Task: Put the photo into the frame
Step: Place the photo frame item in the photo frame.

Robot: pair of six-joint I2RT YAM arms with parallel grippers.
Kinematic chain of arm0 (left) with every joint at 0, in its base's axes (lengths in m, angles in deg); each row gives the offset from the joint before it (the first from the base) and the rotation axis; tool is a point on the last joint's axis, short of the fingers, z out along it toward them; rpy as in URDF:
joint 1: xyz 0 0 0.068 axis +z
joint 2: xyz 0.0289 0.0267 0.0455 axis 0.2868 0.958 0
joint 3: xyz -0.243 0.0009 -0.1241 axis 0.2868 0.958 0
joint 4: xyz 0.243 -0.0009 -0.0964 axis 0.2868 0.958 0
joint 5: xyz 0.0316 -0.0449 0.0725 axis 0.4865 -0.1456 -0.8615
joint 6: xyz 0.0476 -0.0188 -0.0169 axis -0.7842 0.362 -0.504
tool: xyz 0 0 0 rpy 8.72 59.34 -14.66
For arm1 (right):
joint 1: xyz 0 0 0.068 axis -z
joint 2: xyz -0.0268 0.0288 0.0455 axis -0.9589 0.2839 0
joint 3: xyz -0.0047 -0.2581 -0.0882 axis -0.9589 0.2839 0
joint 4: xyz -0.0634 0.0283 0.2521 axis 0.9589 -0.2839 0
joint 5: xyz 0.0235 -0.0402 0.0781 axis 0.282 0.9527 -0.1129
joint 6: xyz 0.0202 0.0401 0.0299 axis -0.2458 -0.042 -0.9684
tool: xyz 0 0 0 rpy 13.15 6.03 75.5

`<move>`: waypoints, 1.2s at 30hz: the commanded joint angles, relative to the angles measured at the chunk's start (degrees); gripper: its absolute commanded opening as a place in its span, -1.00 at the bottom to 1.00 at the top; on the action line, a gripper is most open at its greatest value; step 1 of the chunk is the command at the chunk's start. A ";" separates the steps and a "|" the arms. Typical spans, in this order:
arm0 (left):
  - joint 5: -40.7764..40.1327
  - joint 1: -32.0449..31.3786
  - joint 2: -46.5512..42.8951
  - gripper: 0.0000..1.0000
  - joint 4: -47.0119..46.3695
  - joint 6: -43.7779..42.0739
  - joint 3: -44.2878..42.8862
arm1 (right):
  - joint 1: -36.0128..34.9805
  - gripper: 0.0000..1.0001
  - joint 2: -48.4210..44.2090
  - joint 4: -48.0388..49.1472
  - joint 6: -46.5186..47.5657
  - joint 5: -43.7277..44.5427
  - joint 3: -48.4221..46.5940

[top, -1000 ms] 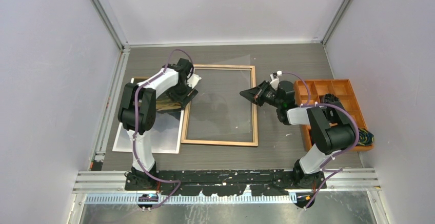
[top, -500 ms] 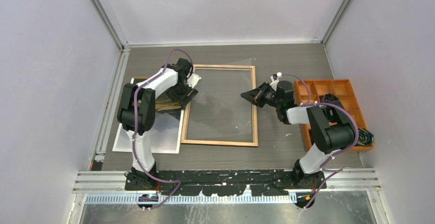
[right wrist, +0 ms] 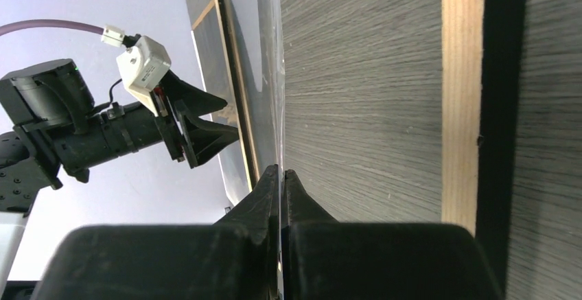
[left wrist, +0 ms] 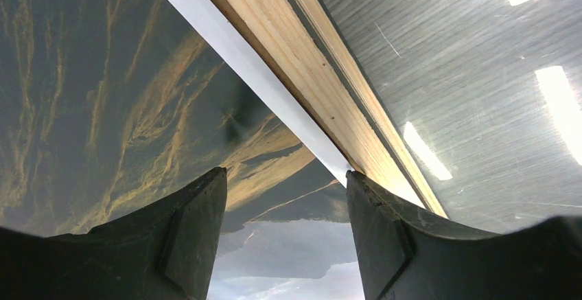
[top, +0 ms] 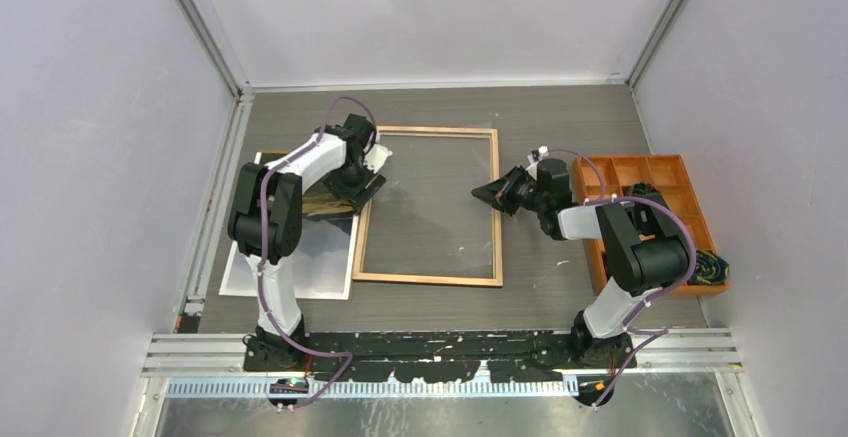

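**Right gripper pinched clear pane over the frame; photo lay outside it**

The frame (top: 426, 278) lay flat in the middle of the table (top: 560, 117) with its light wood back facing up. The photo (top: 322, 206) was not in it. It rested face up just to the left of the frame, on a brown board (top: 268, 155) whose far corner showed beyond the print. In the left wrist view the photo's (left wrist: 103, 94) white border ran right alongside the frame's (left wrist: 309, 60) wooden left rail.

The left gripper (top: 362, 189) was low over that seam, near the middle of the left rail. Its fingers (left wrist: 199, 231) were spread wide with nothing between them. One tip was over the dark landscape and the other was by the border and rail, but I could not tell whether either one touched.

The right gripper (top: 492, 193) reached in from the right, at the frame's right rail. Its fingers (right wrist: 264, 197) were pressed together on the edge of a thin clear pane (right wrist: 273, 73), which ran away from them edge-on. From above, the clear pane (top: 440, 172) spread across the frame's opening and its far right corner stuck out past the frame's far rail. Ceiling lights glared off it in the left wrist view.

An orange compartment tray (top: 655, 169) sat on the right side of the table, partly hidden by the right arm.
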 commanded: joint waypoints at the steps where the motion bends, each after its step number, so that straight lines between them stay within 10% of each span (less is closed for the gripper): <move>1: 3.98 -0.63 -1.85 0.32 -0.65 0.02 -0.43 | -0.57 -0.98 -0.68 -1.38 1.43 -1.50 -1.02; 36: 18.23 1.63 -4.76 0.29 6.69 -0.07 -5.21 | -0.50 -0.98 -14.59 2.10 -2.62 -6.31 -0.36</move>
